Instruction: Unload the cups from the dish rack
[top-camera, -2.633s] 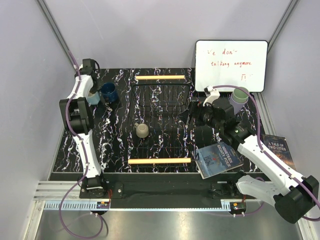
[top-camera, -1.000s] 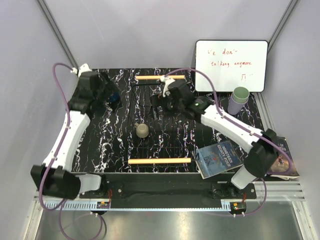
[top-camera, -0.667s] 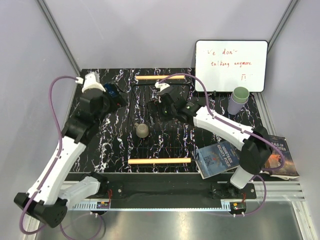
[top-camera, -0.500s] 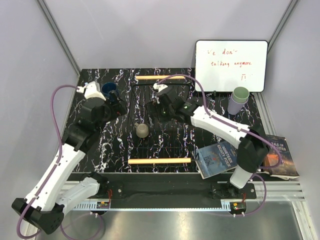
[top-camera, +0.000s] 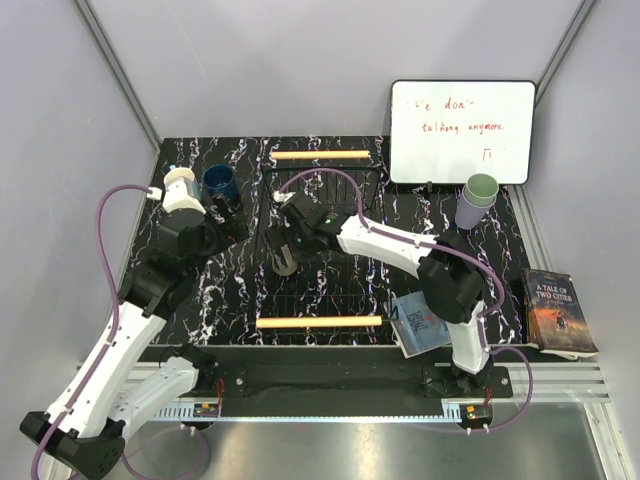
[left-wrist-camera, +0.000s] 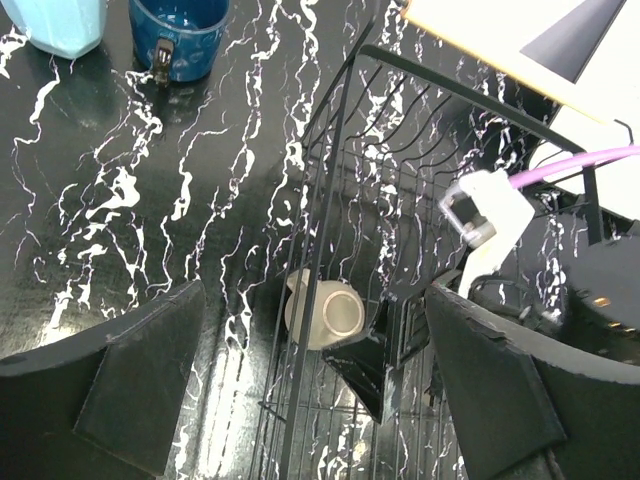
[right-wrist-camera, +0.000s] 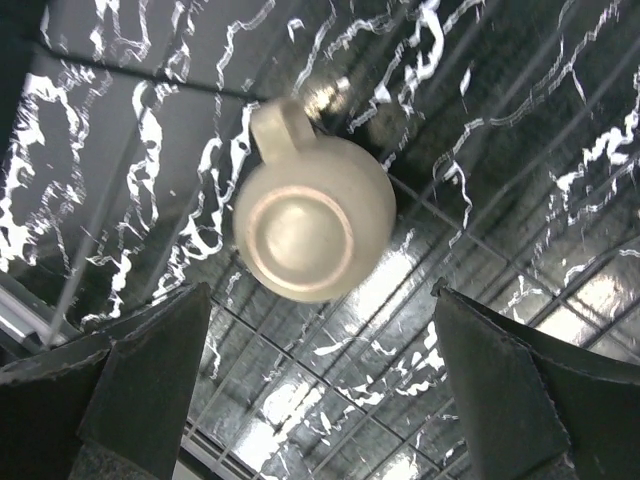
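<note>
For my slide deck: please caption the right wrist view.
Open right gripper hovers over the beige mug, base toward the camera, inside the dish rack.

beige mug (top-camera: 285, 265): partly covered overhead by the right claw (top-camera: 287, 247); slightly blurred in the right wrist view.
light blue mug (left-wrist-camera: 55, 22): cut off by the left wrist view's upper edge.
book (top-camera: 428, 322): partly hidden under the right arm (top-camera: 400, 243).
whiteboard (top-camera: 462, 130): writing too small to read.

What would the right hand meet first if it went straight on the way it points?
Likely the beige mug in the dish rack, which sits between the open fingers of the right hand in the wrist view; how far off it is cannot be judged.
</note>
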